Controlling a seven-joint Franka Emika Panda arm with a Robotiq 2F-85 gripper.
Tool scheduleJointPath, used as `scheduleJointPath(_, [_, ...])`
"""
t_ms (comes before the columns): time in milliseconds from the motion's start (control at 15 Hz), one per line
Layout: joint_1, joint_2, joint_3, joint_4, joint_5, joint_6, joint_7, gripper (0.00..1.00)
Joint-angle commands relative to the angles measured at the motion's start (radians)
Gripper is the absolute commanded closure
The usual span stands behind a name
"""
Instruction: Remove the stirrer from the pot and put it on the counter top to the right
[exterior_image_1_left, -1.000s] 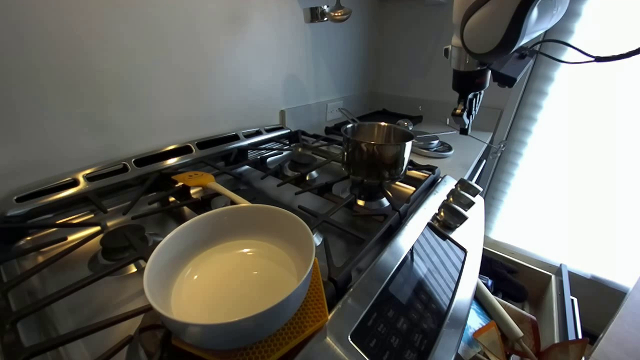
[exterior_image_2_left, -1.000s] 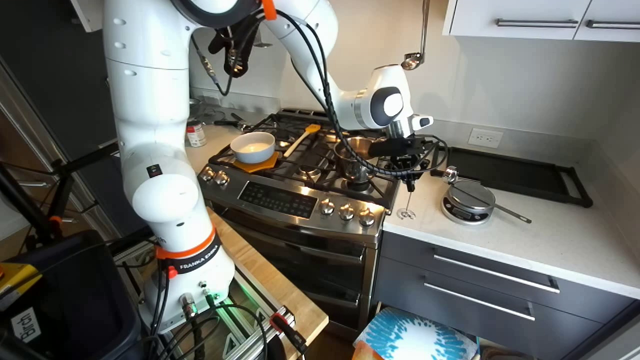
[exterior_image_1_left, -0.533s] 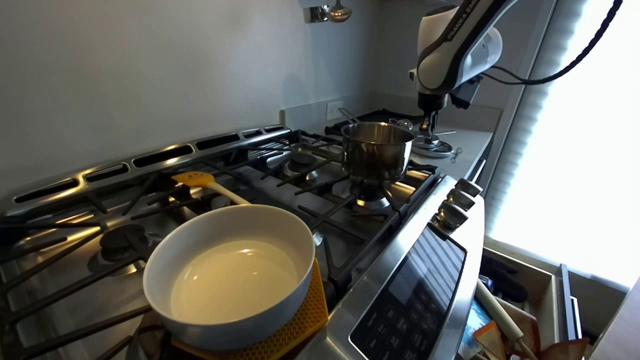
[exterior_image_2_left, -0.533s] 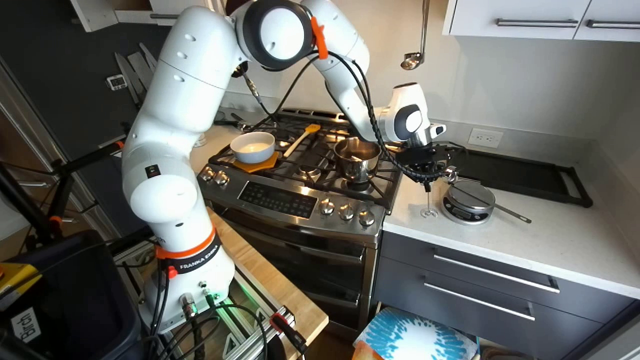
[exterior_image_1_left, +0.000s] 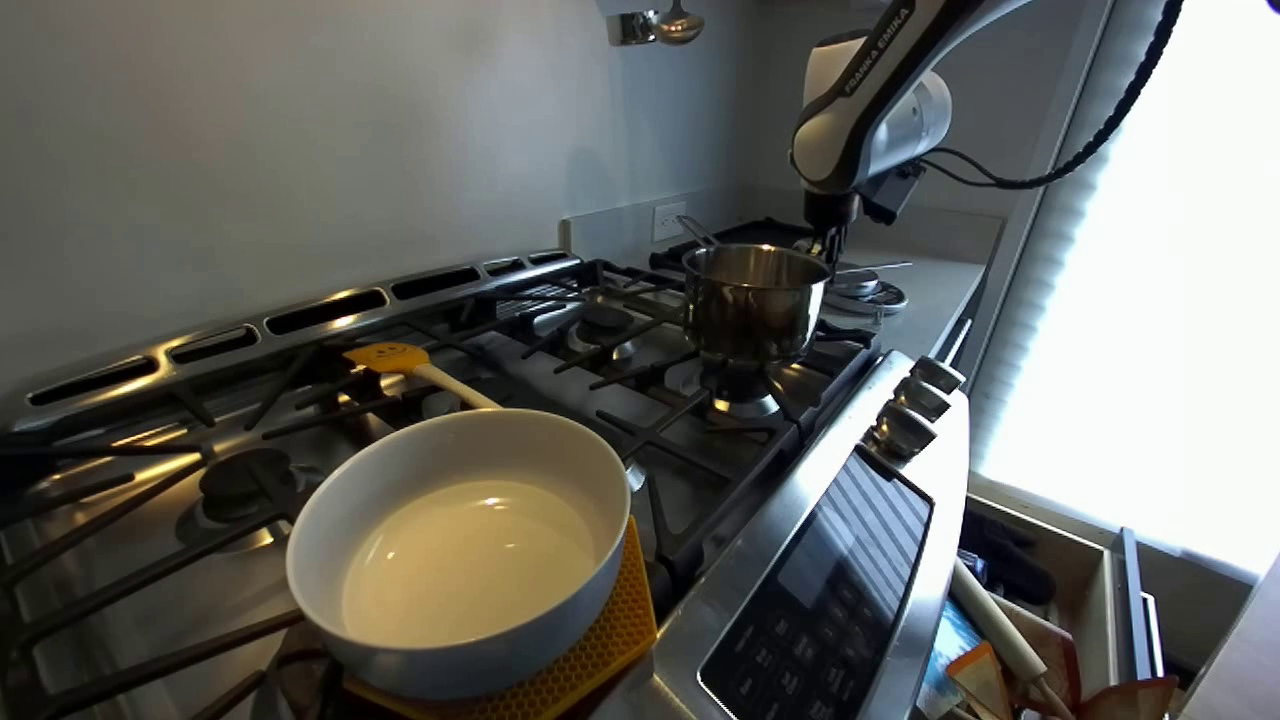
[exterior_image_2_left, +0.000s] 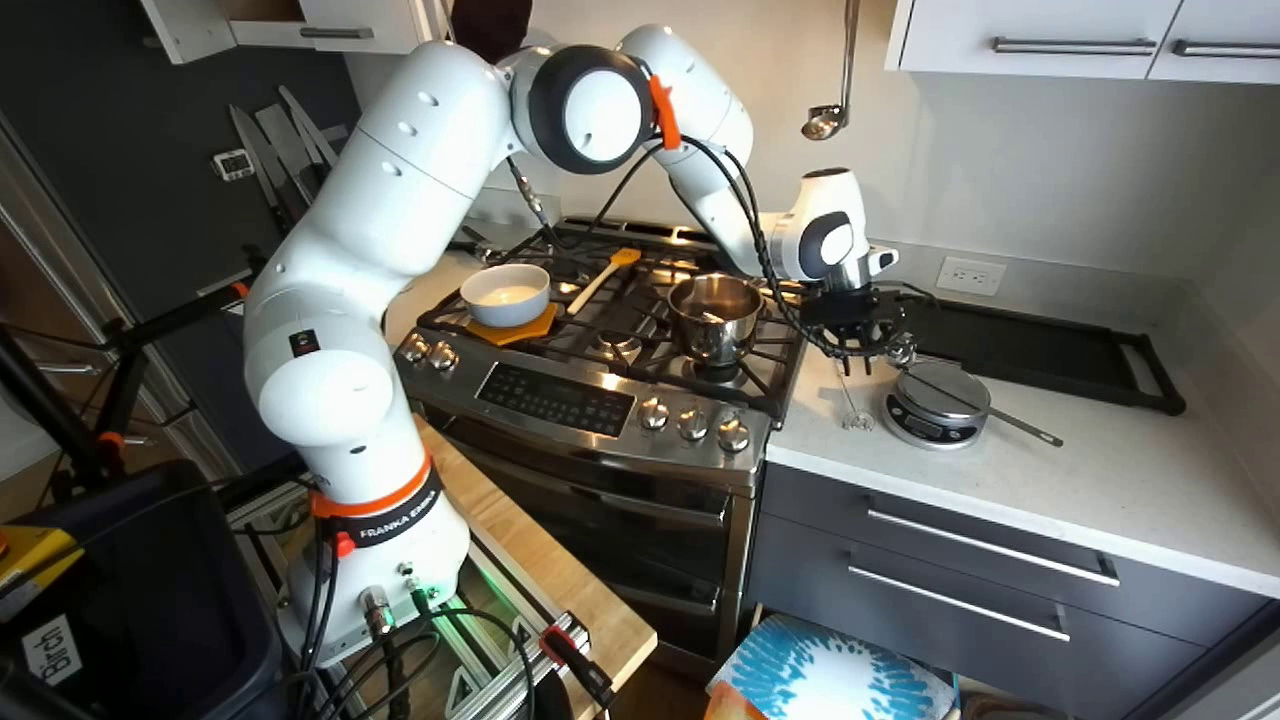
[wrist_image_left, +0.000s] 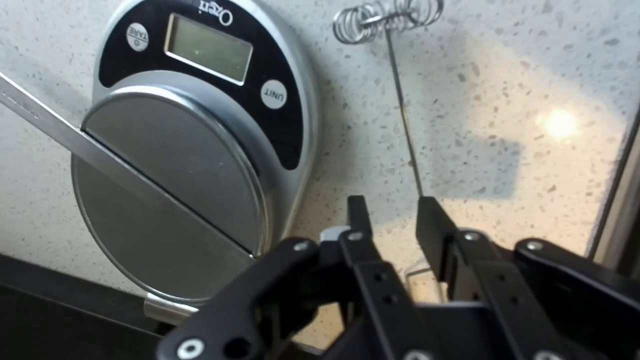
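Where a moment ago the coil-headed wire whisk (wrist_image_left: 403, 114) stood upright beneath the gripper (wrist_image_left: 391, 207), its shaft now slants off to one side, coil down on the speckled counter top (exterior_image_2_left: 1090, 480). Jaws: apart, in the wrist view a plain gap between them, nothing clamped. Slightly further back the tool dangled in midair nearer the gas range (exterior_image_2_left: 560, 400); it has since come right and down, and been let go just beside the Ozeri kitchen scale (wrist_image_left: 272, 125), on the range's side of it. Scale unmoved, as is the ladle (wrist_image_left: 107, 160) lying across it.

Reading: whisk out of the straight-sided steel saucepan (exterior_image_1_left: 755, 315), on the counter to the right of the range. Placement looks done; what remains is probably just getting clear. Gripper has shifted only a little over half a second, so that retreat seems barely begun.

One caution. Upper shaft passes out of sight behind one jaw, and its bent handle end (so I take that loop of wire) shows in the gap between the two. Cannot tell whether it touches either jaw, nor whether the shaft lies flat or leans. Next move, I judge, calls for a slow straight lift with the jaws kept wide; sideways travel might hook that loop and drag the whisk.
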Motion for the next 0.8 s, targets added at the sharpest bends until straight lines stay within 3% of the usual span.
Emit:
scheduleJointPath(0, [-0.006, -0.081, -0.003, -0.052, 0.031, -0.014, 0.046, 0.35])
scheduleJointPath(267, [0.012, -0.29, 0.008, -0.253, 0.088, 0.072, 0.164, 0.05])
scheduleJointPath(400, [0.04, -0.384, -0.005, -0.342, 0.093, 0.106, 0.236, 0.0])
scheduleJointPath(667, [0.236, -0.589, -0.234, -0.518, -0.114, 0.07, 0.574, 0.0])
scheduleJointPath(733, [0.28, -0.634, -0.291, -0.559, -0.185, 0.113, 0.651, 0.0])
